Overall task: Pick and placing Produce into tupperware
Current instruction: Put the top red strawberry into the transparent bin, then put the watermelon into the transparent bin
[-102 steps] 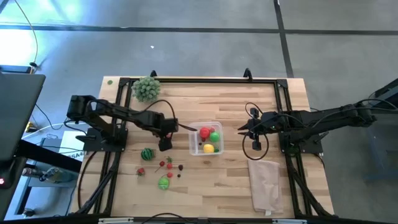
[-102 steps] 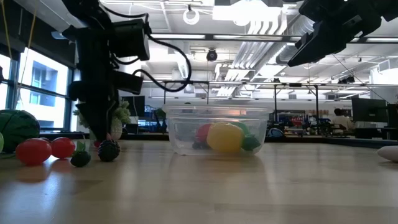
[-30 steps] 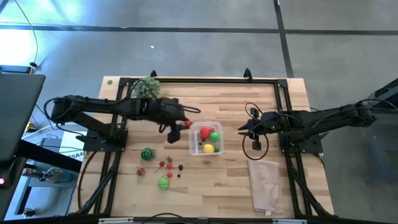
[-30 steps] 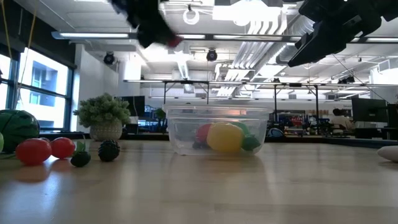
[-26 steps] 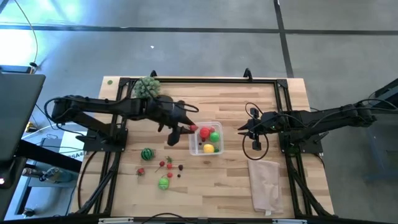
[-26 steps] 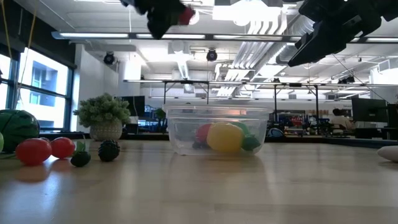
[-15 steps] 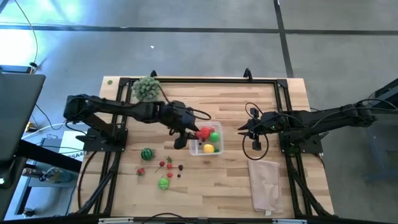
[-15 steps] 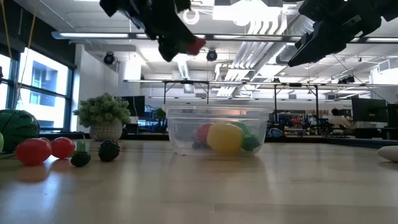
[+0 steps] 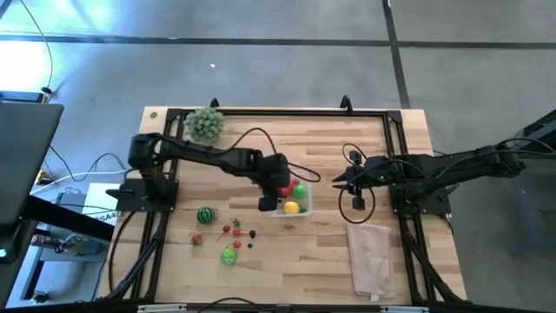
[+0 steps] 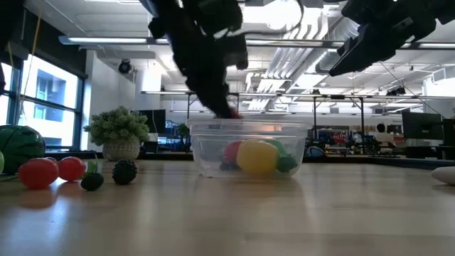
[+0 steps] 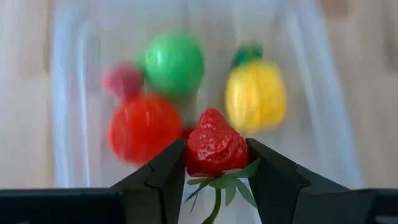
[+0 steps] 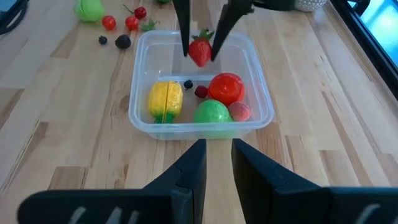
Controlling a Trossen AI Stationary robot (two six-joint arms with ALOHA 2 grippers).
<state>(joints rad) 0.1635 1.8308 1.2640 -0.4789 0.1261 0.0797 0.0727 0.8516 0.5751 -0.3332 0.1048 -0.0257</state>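
Observation:
My left gripper [image 9: 276, 189] is shut on a red toy strawberry [image 11: 214, 149] and hangs over the clear tupperware [image 12: 140, 118], at rim height in the low view [image 10: 229, 108]. Inside the tupperware lie a yellow pepper [image 12: 165, 99], a red tomato [image 12: 227, 87], a green ball [image 12: 212, 112], a small peach-coloured fruit [image 12: 239, 111] and dark berries [image 12: 200, 92]. More produce lies on the table to the tupperware's left: a striped green ball [image 9: 205, 215], red pieces [image 9: 230, 229] and a green piece [image 9: 228, 255]. My right gripper [image 9: 343, 183] waits, mostly shut, right of the tupperware. My left gripper pinches the strawberry by its two sides [image 11: 193, 155] between its fingers [image 11: 168, 171], close to the leafy green cap [image 11: 233, 177]. The fingers come from above, pointing down. The strawberry is lifted clear, tip downward, over the tupperware's far-left part [image 12: 200, 51].
A bushy pale-green plant [image 9: 204, 123] stands at the table's far left corner. A folded beige cloth [image 9: 372, 256] lies near the right front. Black frame rails [image 9: 278, 111] run along the table's edges. Bare wood lies between the tupperware and the cloth.
My left gripper, carrying the strawberry, has moved from high up left of the tupperware toward the table's right and down, and now hangs at the tupperware's rim above its contents. The right arm has kept still.

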